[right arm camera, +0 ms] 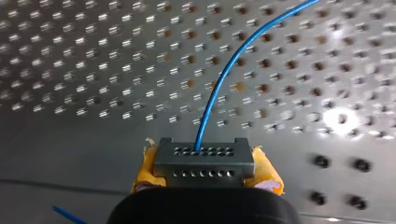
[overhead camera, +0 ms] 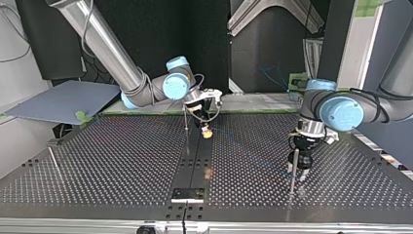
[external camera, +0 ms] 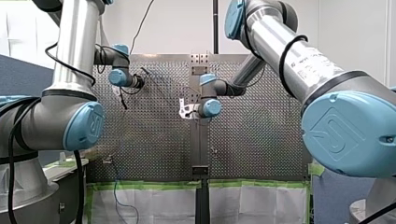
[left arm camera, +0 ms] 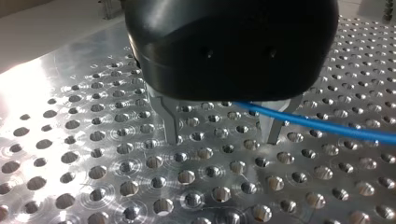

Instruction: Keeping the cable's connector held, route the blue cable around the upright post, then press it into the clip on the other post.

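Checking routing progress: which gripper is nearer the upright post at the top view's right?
Left. My left gripper stands right beside the post; my right gripper is off near the middle of the table, holding the connector.

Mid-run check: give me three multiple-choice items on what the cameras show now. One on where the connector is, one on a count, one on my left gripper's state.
1. Where is the connector?
A. lying on the table
B. in my right gripper
C. hanging from a post

2. How many rows of holes show on the connector's face?
A. one
B. two
C. four

3. How do the fingers of my left gripper stand?
A. open
B. shut tight together
C. shut on a post

Answers:
1 B: the right wrist view shows the yellow pads clamped on its two ends.
2 B: two rows show, and the blue cable leaves the upper one.
3 A: the left wrist view shows the metal fingers well apart.
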Motion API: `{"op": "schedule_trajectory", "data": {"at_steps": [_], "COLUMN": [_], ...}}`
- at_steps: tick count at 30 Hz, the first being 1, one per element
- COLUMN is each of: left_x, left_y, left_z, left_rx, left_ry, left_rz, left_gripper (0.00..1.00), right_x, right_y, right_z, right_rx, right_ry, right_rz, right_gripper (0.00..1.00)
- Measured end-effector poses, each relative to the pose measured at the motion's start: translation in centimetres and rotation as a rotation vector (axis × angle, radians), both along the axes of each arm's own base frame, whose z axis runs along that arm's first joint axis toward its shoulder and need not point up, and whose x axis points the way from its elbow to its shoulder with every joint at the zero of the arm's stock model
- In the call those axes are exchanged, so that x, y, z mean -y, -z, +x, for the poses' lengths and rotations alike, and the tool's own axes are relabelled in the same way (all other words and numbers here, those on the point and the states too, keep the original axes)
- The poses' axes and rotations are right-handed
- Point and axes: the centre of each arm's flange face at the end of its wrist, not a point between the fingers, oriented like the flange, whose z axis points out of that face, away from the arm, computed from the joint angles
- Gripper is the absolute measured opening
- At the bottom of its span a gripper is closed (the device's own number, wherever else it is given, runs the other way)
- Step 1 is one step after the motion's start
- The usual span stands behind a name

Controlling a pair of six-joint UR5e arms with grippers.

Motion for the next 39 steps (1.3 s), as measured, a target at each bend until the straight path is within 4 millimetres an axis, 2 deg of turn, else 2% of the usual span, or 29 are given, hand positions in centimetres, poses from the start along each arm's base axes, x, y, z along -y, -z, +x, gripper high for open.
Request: {"op": "schedule_trajectory", "data": {"at_steps": [9, 22, 39], "left_x": [0.0, -0.1, -0.1], "left_y": [0.0, 0.1, 0.1], "left_z": [0.0, -0.1, -0.1], "left_rx": [-0.005, -0.007, -0.008], "left_ry": [-0.010, -0.030, -0.036], "left_rz": [-0.010, -0.002, 0.000], "left_gripper": [0.88, 0.91, 0.91], "right_x": [-0.4, -1.7, -2.4], "right_y": [3.6, 12.8, 23.2], "right_z": [-1.2, -3.0, -4.5], "right_rx": [-0.047, -0.116, -0.177], "right_ry": [0.022, 0.050, 0.083], "right_rz": [0.032, 0.094, 0.152], "right_gripper": [0.00, 0.00, 0.00]}}
